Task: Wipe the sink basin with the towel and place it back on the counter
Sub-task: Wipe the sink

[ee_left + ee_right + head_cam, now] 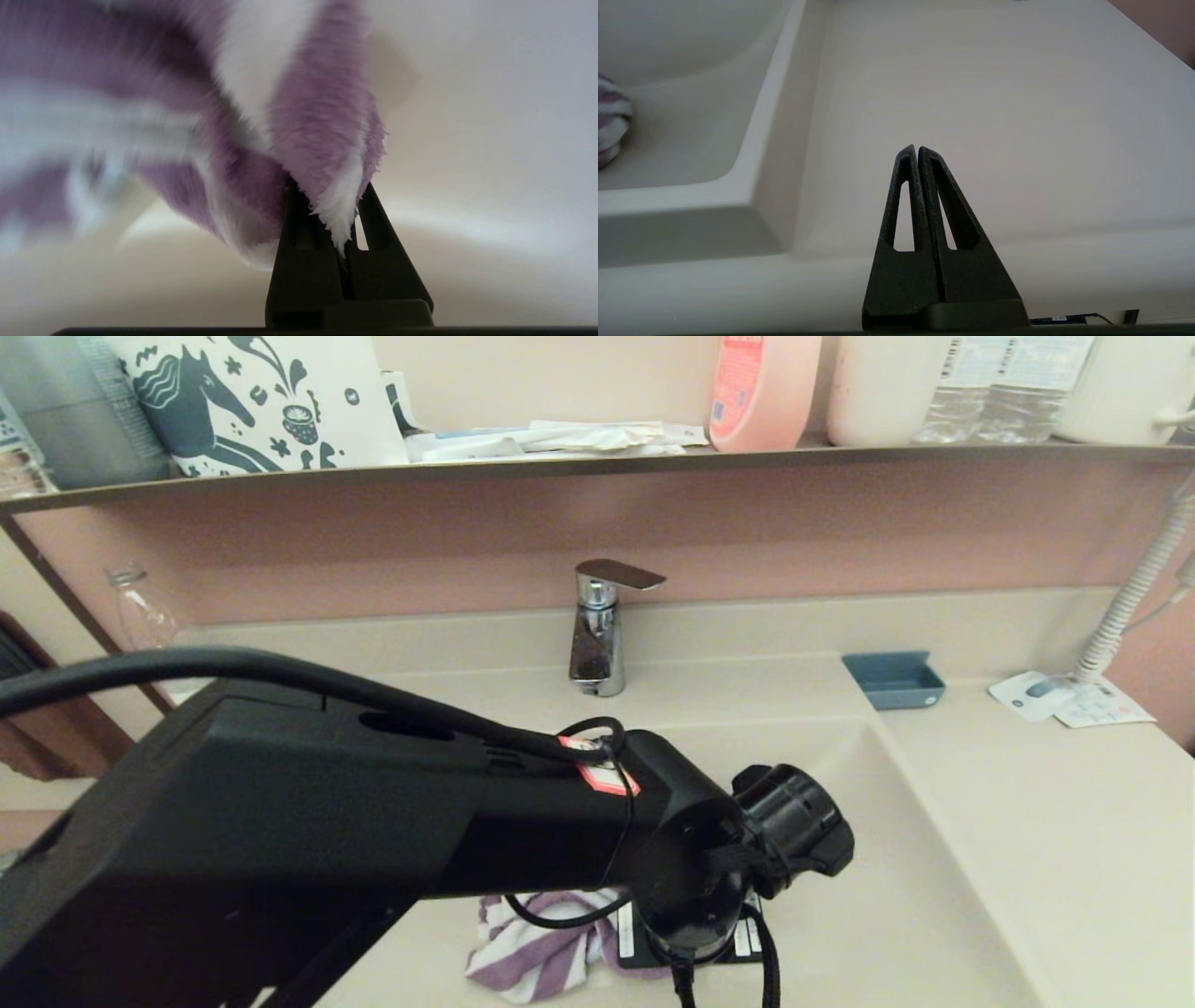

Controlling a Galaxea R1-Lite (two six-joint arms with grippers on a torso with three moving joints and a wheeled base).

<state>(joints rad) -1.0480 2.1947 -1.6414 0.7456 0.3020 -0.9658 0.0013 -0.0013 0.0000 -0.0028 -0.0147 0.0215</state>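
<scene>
Low inside the sink basin (pixel 915 859), left gripper (pixel 329 198) clamps a fold of the towel (pixel 308 126), dragging it to wipe; right gripper (pixel 917 151) rests closed, empty, over the counter (pixel 994 93).

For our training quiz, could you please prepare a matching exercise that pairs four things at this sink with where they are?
Things:
1. towel
2. tray
3. right gripper
4. horse bag

Places:
A. on the shelf
B. on the counter, by the basin's back corner
C. over the counter, shut
D. pinched in the left gripper, in the basin

Pairs: 1-D, 2-B, 3-C, 4-A
</scene>
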